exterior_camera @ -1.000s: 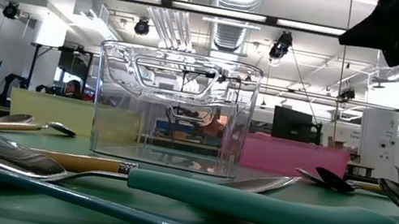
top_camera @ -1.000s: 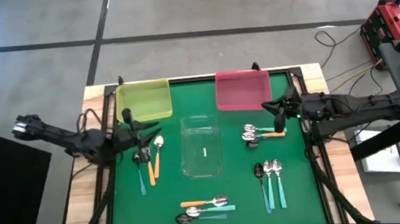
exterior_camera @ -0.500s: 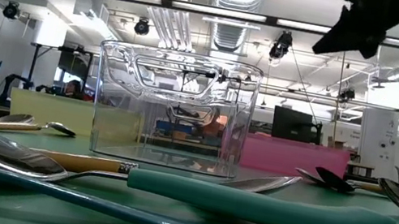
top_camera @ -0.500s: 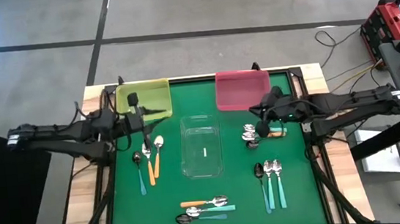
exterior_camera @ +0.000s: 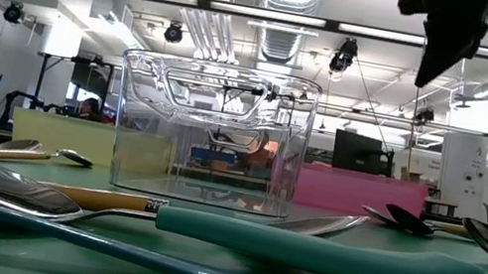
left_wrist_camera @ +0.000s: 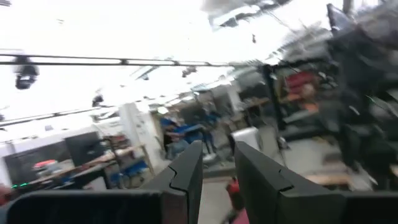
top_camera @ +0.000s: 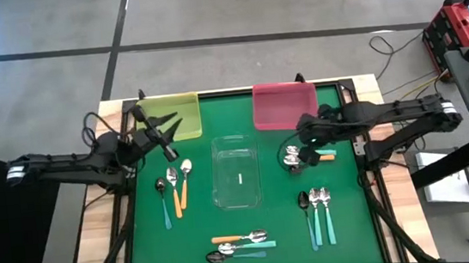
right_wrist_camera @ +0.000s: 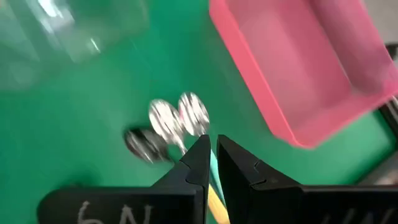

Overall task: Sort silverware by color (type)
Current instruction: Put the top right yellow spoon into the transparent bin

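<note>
The silverware lies in four groups on the green mat. Three spoons [top_camera: 175,187] are at the left, a cluster [top_camera: 293,156] sits right of centre, three teal ones [top_camera: 316,214] are at the near right, and three [top_camera: 241,245] lie at the near edge. My right gripper [top_camera: 306,152] [right_wrist_camera: 212,146] hangs shut above the right-of-centre cluster [right_wrist_camera: 177,118], pointing steeply down, apart from it. My left gripper [top_camera: 162,123] [left_wrist_camera: 217,155] hovers open over the yellow tray's near edge. It is tipped upward with nothing between its fingers.
A yellow tray [top_camera: 182,106] and a pink tray [top_camera: 284,105] stand at the far edge, and a clear tray [top_camera: 236,172] sits mid-table. In the low view the clear tray [exterior_camera: 212,136] stands behind near-edge spoons [exterior_camera: 207,231], and my right gripper [exterior_camera: 440,51] hangs high above.
My left gripper has swung from above the left spoons toward the far edge, over the yellow tray, and tipped upward. My right gripper has stayed near the pink tray's near corner, over the spoon cluster, tipping from nearly level to steeply down.
</note>
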